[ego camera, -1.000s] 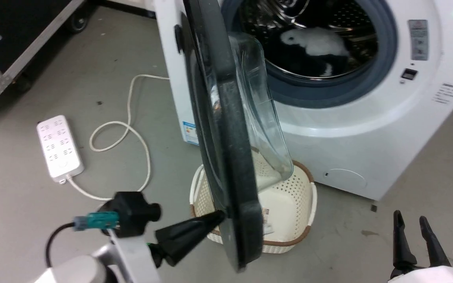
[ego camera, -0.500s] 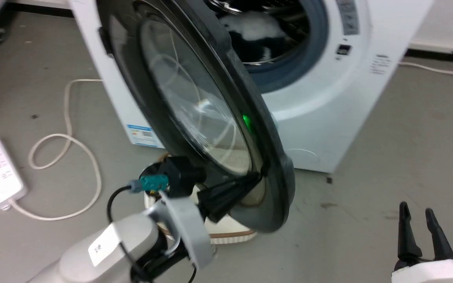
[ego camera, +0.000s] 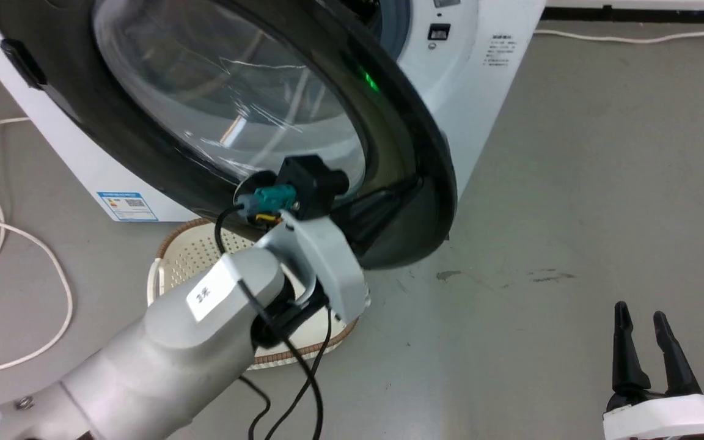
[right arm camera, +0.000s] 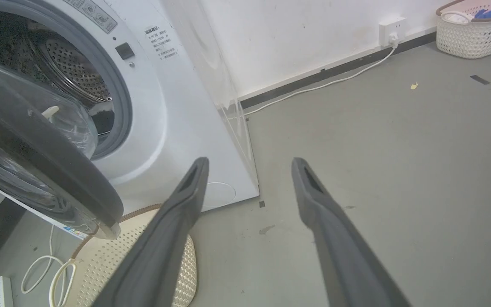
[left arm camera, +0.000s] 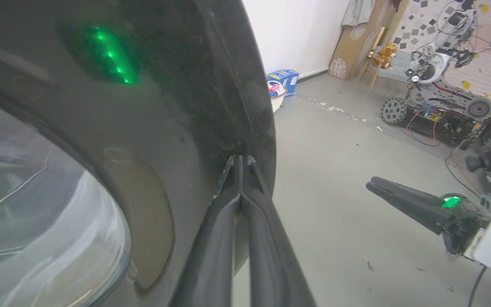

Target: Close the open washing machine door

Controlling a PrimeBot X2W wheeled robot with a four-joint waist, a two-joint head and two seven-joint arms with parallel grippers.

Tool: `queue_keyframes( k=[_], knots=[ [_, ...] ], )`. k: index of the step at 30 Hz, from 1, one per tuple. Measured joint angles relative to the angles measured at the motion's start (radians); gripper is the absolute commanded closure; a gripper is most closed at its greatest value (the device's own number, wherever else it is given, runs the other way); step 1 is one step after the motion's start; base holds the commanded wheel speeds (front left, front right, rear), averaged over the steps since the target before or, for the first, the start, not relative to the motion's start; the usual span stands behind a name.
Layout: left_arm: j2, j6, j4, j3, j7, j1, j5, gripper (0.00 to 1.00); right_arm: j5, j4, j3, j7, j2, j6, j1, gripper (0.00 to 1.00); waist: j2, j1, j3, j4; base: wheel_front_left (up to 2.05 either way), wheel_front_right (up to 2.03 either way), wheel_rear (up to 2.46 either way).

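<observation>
Pressed together, the two dark fingers (left arm camera: 224, 221) of the left gripper (left arm camera: 241, 158) touch with their tips the black rim of the washing machine door (left arm camera: 164, 128); they pinch nothing. On the floor at the left, under the door, stands a cream laundry basket (ego camera: 187, 260) with a brown edge. Its perforated inside shows, but what lies in it I cannot tell. The grey left arm (ego camera: 181, 330) rises from the lower left over this basket, bent at the wrist, and the gripper points up and to the right onto the lower part of the door. The door stands partly open, tilted before the white washing machine (ego camera: 480, 73), with a gap between its rim and the grey rubber ring (right arm camera: 119, 98). It has a wide glossy rim with a green reflection, a bulging clear glass bowl (ego camera: 223, 91) in the middle and a small black hinge tab (ego camera: 19, 61) at the left. Inside the steel drum (right arm camera: 70, 72) something dark lies at the bottom. At the lower right, the right gripper (ego camera: 639, 315) hangs above the grey floor (ego camera: 572, 183), fingers spread and empty. By the far wall stands a white basket (right arm camera: 471, 38) with blue and red cloth.
</observation>
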State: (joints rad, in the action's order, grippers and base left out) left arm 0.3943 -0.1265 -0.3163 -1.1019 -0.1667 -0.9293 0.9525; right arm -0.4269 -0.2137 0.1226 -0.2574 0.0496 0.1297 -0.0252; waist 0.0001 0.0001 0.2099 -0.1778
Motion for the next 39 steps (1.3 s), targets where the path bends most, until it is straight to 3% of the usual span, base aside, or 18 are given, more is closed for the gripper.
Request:
queue_keyframes(
  k=[8,11,15,25,32,39],
  knots=[
    [-0.044,0.0,-0.08,0.045,-0.066,-0.033,0.032,1.0,0.009,0.001,0.01,0.0,0.0,0.0,0.001,0.0,0.0,0.0,-0.017,0.034,0.0,0.0,0.0],
    [-0.043,0.004,-0.073,0.116,-0.082,-0.031,0.036,1.0,0.02,0.001,0.012,0.0,0.0,0.0,0.002,0.0,0.0,0.0,-0.036,0.062,0.0,0.0,0.0],
    [-0.031,0.058,-0.014,0.268,-0.09,0.014,-0.004,1.0,0.024,-0.001,0.013,0.0,0.0,0.0,0.005,0.0,0.0,-0.0001,-0.068,0.101,0.0,0.0,0.0],
    [0.039,0.221,0.164,0.64,-0.09,0.332,-0.285,1.0,0.032,-0.006,0.001,0.0,0.0,0.0,0.03,0.0,0.0,-0.0002,-0.15,0.167,0.0,0.0,0.0],
    [0.039,0.23,0.208,0.803,-0.09,0.592,-0.34,1.0,0.041,-0.005,-0.013,0.0,0.0,0.0,0.041,0.0,-0.0001,-0.0003,-0.184,0.17,0.0,0.0,0.0],
    [0.025,0.241,0.165,0.856,-0.09,0.805,-0.314,1.0,0.053,0.011,-0.036,0.0,0.0,0.0,0.058,0.0,-0.0001,-0.0003,-0.2,0.155,0.0,0.0,0.0]
  ],
)
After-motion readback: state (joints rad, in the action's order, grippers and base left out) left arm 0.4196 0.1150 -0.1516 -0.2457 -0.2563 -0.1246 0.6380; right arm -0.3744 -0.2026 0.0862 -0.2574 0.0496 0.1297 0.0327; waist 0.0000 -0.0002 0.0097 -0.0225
